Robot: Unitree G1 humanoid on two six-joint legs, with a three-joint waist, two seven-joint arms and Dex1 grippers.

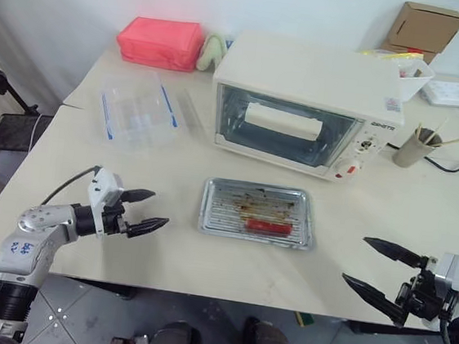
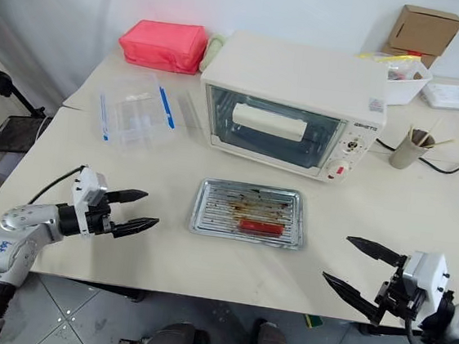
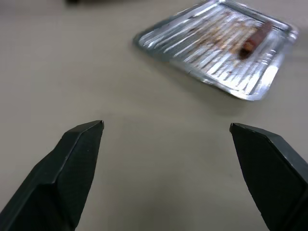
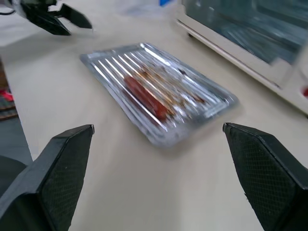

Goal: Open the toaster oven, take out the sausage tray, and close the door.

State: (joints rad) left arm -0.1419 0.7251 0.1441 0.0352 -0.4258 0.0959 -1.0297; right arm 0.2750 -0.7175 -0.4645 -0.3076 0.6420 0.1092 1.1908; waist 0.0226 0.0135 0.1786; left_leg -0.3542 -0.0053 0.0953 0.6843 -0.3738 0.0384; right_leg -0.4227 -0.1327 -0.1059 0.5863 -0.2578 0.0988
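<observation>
Sausage tray [image 1: 257, 213] lies flat on the surface [image 1: 163, 255], between the two end effectors and touching neither. Left end effector [image 1: 145, 212] has its fingers spread wide and holds nothing; right end effector [image 1: 382, 269] is also wide and empty. Behind the tray stands the toaster oven [image 1: 306, 106], its door [image 1: 286, 129] closed.

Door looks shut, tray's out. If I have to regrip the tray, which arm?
Right, marginally: the right gripper is open with the sausage tray centred ahead of it; the left gripper, open too, aims beside it.
</observation>
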